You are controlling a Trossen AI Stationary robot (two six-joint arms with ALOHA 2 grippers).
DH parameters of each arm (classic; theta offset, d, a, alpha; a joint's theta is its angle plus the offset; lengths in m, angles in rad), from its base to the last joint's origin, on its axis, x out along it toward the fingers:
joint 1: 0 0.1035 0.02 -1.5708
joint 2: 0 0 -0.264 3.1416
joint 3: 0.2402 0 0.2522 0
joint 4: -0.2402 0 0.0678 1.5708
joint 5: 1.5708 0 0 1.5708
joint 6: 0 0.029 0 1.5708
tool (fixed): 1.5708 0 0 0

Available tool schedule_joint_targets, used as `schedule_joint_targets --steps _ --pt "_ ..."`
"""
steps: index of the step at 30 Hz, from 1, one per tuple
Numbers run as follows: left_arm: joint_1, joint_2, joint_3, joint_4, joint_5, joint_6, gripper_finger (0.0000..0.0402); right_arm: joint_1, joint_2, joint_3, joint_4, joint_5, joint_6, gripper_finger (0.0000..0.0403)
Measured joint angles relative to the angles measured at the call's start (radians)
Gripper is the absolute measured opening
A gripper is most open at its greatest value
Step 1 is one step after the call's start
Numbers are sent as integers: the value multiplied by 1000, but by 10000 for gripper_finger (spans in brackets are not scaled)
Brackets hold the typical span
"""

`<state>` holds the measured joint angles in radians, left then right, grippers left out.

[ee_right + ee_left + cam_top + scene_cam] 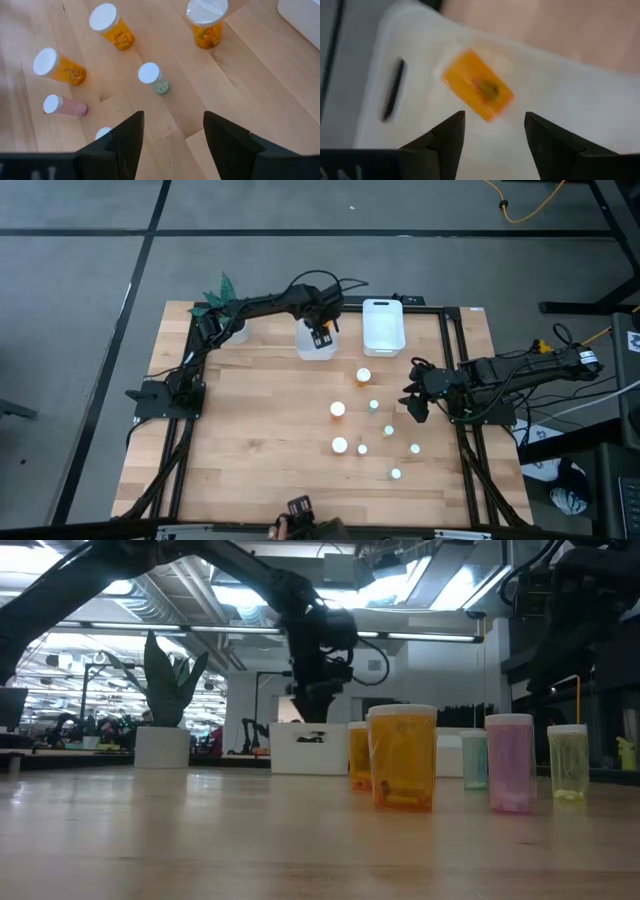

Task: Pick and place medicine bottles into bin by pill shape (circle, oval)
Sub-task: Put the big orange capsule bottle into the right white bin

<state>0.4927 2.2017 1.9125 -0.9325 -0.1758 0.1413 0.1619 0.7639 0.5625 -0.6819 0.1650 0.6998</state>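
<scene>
My left gripper (321, 334) is open above the left white bin (312, 350) at the table's far side. In the left wrist view an orange bottle (477, 91) lies blurred inside that bin (395, 35), beyond my open fingers (495, 117) and apart from them. My right gripper (413, 406) is open and empty over the table's right part, beside the standing bottles. The right wrist view (173, 117) shows three orange white-capped bottles (111, 25), a small greenish one (154, 78) and a pink one (64, 106) upright on the wood.
A second white bin (383, 326) stands right of the first. Several bottles (340, 445) stand spread over the table's middle and right. A potted plant (222, 295) stands at the far left corner. The table's left half is bare wood.
</scene>
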Motion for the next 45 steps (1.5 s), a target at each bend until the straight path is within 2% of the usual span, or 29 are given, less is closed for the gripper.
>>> schedule_joint_targets --steps 6,9,14,18,24,30,35,45 --pt "-6 0 0 77 -143 1 198 0 0 0 0 0 -1 207" --pt "-12 0 0 91 -162 0 198 0 0 0 0 0 -2 206" --pt "-5 0 0 92 -126 -68 203 0 0 0 0 0 -5 207" --pt "31 0 0 85 -60 -117 233 0 0 0 0 0 -5 207" --pt "67 0 0 90 -41 -107 279 0 0 0 0 0 -5 207" --pt "73 0 0 90 -38 -122 277 0 0 0 0 0 -6 207" --pt "81 12 0 86 71 -230 275 0 0 0 0 0 -31 207" --pt "83 79 1 122 67 -297 275 0 0 0 -1 0 -30 207"
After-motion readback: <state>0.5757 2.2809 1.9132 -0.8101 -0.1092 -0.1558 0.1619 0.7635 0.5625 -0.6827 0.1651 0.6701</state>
